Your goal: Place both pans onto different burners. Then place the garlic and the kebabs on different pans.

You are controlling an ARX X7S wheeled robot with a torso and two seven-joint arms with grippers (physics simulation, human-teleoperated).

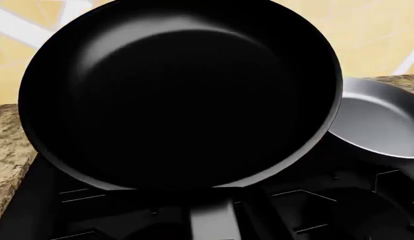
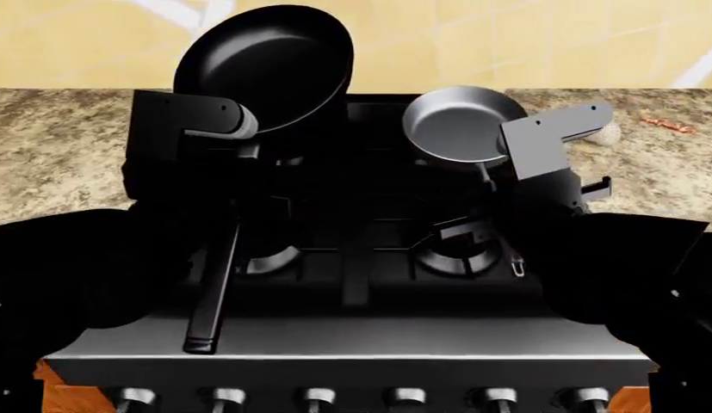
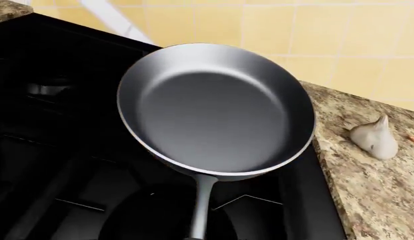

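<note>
The large black pan (image 1: 180,95) (image 2: 263,64) is tilted up over the back left burner, its long flat handle (image 2: 212,292) running toward the stove front. My left gripper (image 2: 232,225) is shut on that handle; its fingers are hidden in the dark. The smaller grey pan (image 3: 214,107) (image 2: 461,125) hangs over the back right burner with my right gripper (image 2: 493,206) shut on its thin handle (image 3: 201,205). On the counter right of the stove lies the garlic (image 3: 375,139) (image 2: 609,133). The kebabs (image 2: 665,125) lie further right.
Front left burner (image 2: 269,258) and front right burner (image 2: 454,258) of the black stove are uncovered. Silver knobs (image 2: 321,397) line the stove front. Speckled granite counter (image 2: 57,155) flanks the stove, with a yellow tiled wall (image 3: 314,35) close behind both pans.
</note>
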